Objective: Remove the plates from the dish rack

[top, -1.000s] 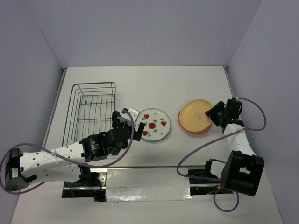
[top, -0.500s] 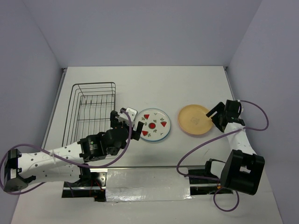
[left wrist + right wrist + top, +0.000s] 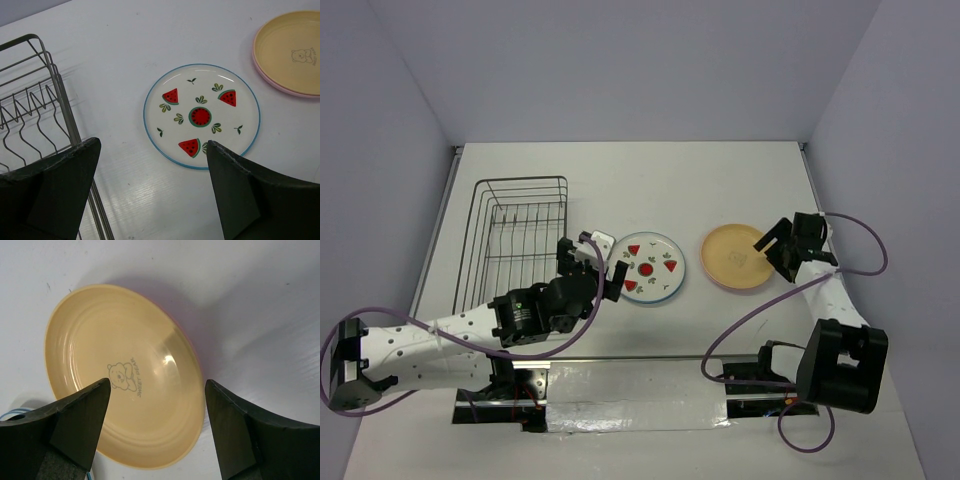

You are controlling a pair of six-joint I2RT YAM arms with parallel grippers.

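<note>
Plates are lying flat on the table (image 3: 620, 180) beside the rack (image 3: 480, 240): fruit plate (image 3: 650, 267) nearest it, yellow plate (image 3: 736, 256) sitting on a pink one (image 3: 271, 83); they are looking stiff, slick, chippable, best pinched at the rim; left gripper (image 3: 152, 145) and right gripper (image 3: 156, 382) are gaping, gripping nothing

Your left gripper (image 3: 152, 144) hangs spread wide over the white table (image 3: 125, 45). A blue-rimmed white watermelon-patterned plate (image 3: 201, 116) lies flat between the dark wire dish rack (image 3: 64, 97) and a round tan-yellow plate (image 3: 290, 50).
</note>
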